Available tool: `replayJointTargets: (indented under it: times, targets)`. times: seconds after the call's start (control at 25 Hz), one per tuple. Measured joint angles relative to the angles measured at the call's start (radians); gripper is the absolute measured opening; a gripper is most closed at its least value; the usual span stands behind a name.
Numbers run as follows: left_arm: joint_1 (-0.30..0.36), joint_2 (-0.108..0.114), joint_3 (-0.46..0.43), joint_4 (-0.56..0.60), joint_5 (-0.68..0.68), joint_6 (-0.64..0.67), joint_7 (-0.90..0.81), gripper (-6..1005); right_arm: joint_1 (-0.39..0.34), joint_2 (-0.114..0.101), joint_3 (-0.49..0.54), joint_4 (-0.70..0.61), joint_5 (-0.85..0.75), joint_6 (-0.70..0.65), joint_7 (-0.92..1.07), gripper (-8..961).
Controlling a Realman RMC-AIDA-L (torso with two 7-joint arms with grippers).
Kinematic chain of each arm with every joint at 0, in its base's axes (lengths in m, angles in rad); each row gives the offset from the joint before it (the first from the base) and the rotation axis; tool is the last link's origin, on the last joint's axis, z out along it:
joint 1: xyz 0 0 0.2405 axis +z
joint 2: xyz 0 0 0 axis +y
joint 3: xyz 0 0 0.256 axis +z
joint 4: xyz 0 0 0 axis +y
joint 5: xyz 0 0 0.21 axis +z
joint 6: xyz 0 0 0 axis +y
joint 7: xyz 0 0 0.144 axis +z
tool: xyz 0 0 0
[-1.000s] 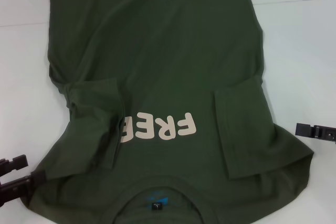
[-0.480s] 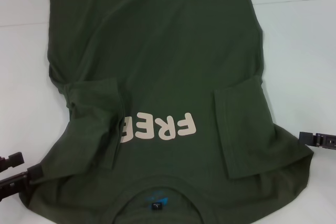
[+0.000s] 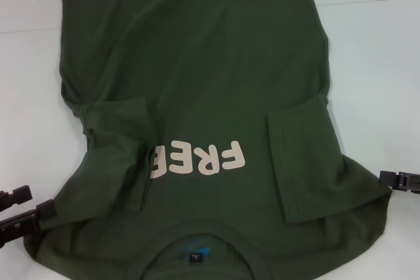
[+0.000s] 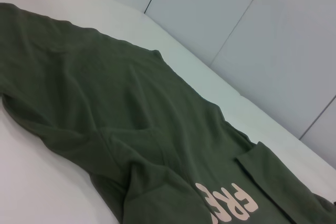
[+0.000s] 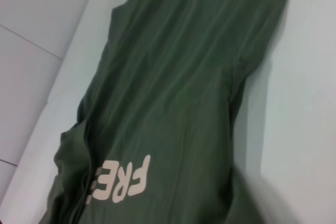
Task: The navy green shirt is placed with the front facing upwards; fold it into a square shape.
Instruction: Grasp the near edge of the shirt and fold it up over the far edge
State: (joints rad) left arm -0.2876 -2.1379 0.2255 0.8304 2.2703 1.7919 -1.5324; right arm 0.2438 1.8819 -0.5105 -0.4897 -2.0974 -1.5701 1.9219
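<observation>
The navy green shirt (image 3: pixel 197 96) lies face-up on the desk (image 3: pixel 374 63), sleeves folded in. Left end effector (image 3: pixel 20 211) at 8 o'clock appears spread — right end effector (image 3: pixel 399 180) at 4, cannot tell. Pinch both shoulder corners evenly.

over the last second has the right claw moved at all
Yes. In the head view the right claw has slid outward toward the robot's right and slightly nearer the robot, down toward the shirt, whose "FREE" lettering stayed put.

table (image 3: pixel 367 63): white, plain | wall (image 4: pixel 252 30): pale panels, seemingly tiled, dark seams
</observation>
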Motion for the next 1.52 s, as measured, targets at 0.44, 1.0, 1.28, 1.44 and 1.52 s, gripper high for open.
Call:
replayJointTargets:
  times: [0.44, 1.0, 1.28, 1.44, 1.52]
  targets:
    - [-0.008, 0.003, 0.0, -0.004, -0.002, -0.006, 0.003, 875, 0.014, 0.009, 0.002, 0.004, -0.018, 0.019, 0.004, 869]
    - [-0.015, 0.003, 0.001, -0.005, -0.002, -0.007, 0.007, 874, 0.031, 0.013, -0.014, 0.01, -0.018, 0.045, 0.006, 868]
    - [-0.015, 0.003, 0.0, -0.005, -0.002, -0.006, 0.014, 875, 0.045, 0.018, -0.019, 0.008, -0.059, 0.041, 0.008, 868]
    - [-0.019, 0.003, 0.0, -0.005, -0.002, -0.004, 0.014, 875, 0.049, 0.019, -0.012, 0.006, -0.074, 0.038, 0.014, 863]
    - [-0.02, 0.003, 0.0, -0.005, -0.002, -0.004, 0.014, 875, 0.048, 0.019, -0.011, 0.005, -0.076, 0.037, 0.015, 861]
